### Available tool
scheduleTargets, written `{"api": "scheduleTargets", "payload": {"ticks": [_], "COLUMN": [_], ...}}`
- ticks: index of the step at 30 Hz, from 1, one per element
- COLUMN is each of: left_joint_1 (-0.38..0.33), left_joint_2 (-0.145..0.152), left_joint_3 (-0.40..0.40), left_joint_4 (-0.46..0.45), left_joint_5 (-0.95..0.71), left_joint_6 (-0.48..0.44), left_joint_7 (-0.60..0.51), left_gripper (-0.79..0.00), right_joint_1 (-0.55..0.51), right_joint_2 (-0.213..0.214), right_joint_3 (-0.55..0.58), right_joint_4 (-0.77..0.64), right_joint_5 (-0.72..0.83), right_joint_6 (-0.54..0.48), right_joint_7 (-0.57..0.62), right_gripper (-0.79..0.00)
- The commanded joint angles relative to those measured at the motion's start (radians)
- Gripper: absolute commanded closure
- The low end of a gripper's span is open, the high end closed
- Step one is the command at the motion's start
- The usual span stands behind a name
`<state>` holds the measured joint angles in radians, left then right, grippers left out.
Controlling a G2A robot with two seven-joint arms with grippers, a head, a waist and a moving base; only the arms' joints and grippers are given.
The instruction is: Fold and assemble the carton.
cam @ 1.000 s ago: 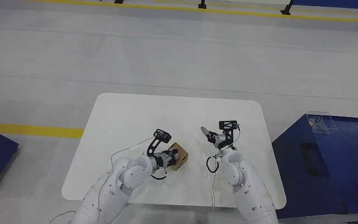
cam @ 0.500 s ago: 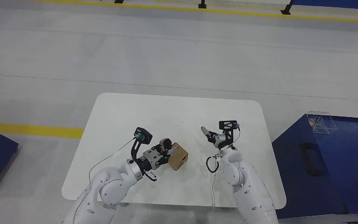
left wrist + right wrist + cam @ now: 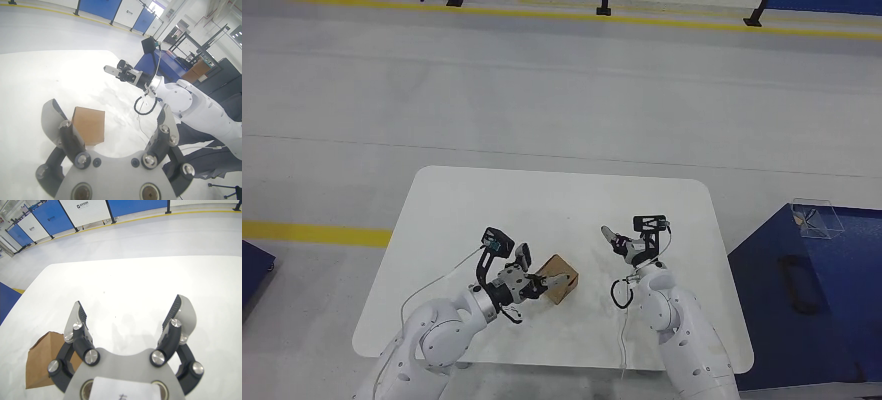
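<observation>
A small closed brown carton (image 3: 561, 278) stands on the white table (image 3: 542, 200) near its middle. My left gripper (image 3: 538, 270) is open just to the carton's left. In the left wrist view the carton (image 3: 88, 125) sits close beside one finger (image 3: 51, 111) of my left gripper (image 3: 108, 115), partly inside the gap and not held. My right gripper (image 3: 615, 240) hangs open to the right of the carton and apart from it, with nothing between its fingers. The right wrist view has my right gripper (image 3: 130, 308) over bare table and the carton (image 3: 41, 357) off to one side.
A blue cabinet (image 3: 822, 300) stands off the table's right side with a clear plastic box (image 3: 817, 217) on top. The white tabletop stretches bare toward its far edge and left side.
My left arm has risen and its fingers have spread open. The carton and the right arm have stayed put.
</observation>
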<state>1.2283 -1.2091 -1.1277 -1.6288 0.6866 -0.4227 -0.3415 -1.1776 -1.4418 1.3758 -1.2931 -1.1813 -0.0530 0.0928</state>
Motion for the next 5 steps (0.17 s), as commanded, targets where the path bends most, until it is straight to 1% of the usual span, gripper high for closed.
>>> {"api": "scheduleTargets", "payload": {"ticks": [1, 5], "left_joint_1": [0.000, 0.000], "left_joint_2": [0.000, 0.000], "left_joint_3": [0.000, 0.000], "left_joint_4": [0.000, 0.000], "left_joint_5": [0.000, 0.000], "left_joint_6": [0.000, 0.000], "left_joint_7": [0.000, 0.000], "left_gripper": [-0.784, -0.784], "right_joint_1": [0.000, 0.000], "right_joint_2": [0.000, 0.000], "right_joint_3": [0.000, 0.000], "right_joint_4": [0.000, 0.000], "right_joint_5": [0.000, 0.000], "right_joint_6": [0.000, 0.000], "right_joint_7": [0.000, 0.000], "right_gripper": [-0.784, -0.784]}}
